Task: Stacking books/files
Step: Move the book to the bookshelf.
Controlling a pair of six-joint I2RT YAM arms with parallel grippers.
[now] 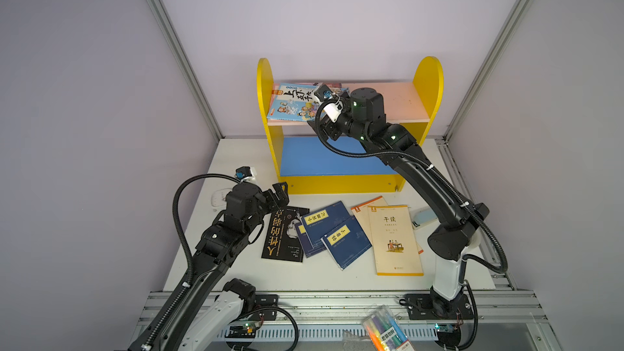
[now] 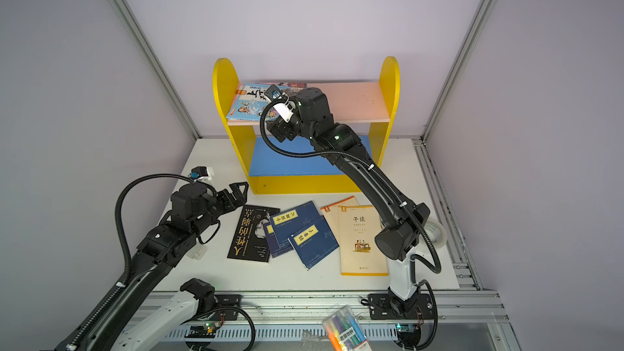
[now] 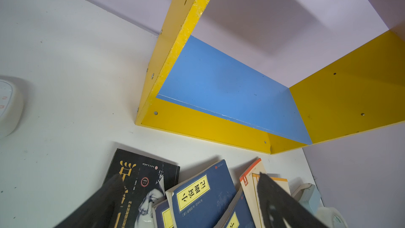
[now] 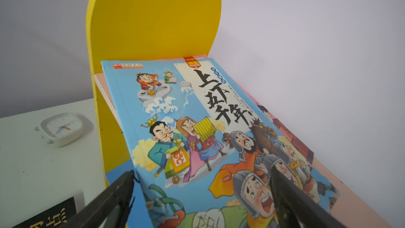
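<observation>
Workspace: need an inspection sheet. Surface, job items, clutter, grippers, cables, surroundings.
Surface: white table, lightly speckled; yellow shelf unit at the back.
Job's things: cartoon book on the pink upper shelf, atop another book; black book, navy books and cream books lying loosely on the table.
Clutter: white clock, light-blue block, tape roll, marker pack on the front rail.
Grippers: left gripper open, empty, by the black book; right gripper open at the cartoon book, nothing held.
Cables: black conduit loops on both arms; the right one hangs before the blue lower shelf.
Surroundings: lilac walls, aluminium frame posts.
</observation>
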